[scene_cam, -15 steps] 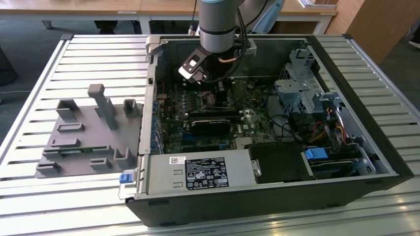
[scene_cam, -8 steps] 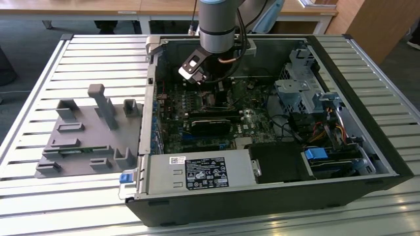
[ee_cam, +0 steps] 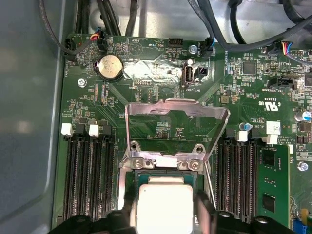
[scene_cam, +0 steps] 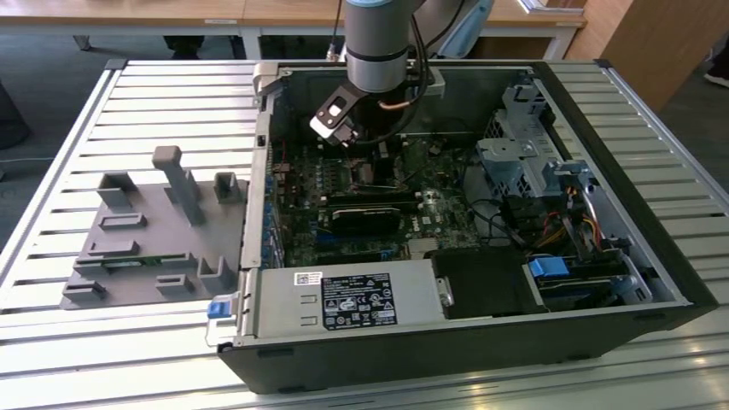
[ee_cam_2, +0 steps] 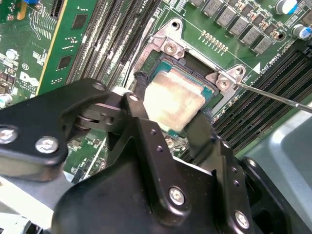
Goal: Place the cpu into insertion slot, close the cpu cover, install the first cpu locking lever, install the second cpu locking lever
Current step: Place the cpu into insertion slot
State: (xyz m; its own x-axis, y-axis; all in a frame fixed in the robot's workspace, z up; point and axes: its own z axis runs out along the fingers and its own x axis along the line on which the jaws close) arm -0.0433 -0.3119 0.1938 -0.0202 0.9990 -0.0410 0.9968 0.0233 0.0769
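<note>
A tabletop (scene_cam: 137, 94) of ribbed silver metal slats carries an open black computer case (scene_cam: 456, 346) at the centre of the exterior view, with a grey plastic fixture (scene_cam: 148, 231) lying apart from it on the exterior view's left. Behind, along the top of the frame, stand pale wooden desks (scene_cam: 171, 13) on a dark floor (scene_cam: 46, 60), and a wooden cabinet (scene_cam: 650, 43) fills the upper right corner. The arm (scene_cam: 376, 34) comes down from the top centre into the case, over the green motherboard (scene_cam: 341, 192).

In the second wrist view the hand (ee_cam_2: 169, 109) is clenched on the cpu (ee_cam_2: 173, 100), its black fingers (ee_cam_2: 138, 97) pressed against two opposite edges of the pale metal top. The chip sits at the insertion slot (ee_cam_2: 168, 36); whether it is fully seated I cannot tell. In the first wrist view the cpu cover (ee_cam: 178, 104) stands swung up, open. A thin metal lever (ee_cam_2: 273, 95) juts out from the socket's corner.
</note>
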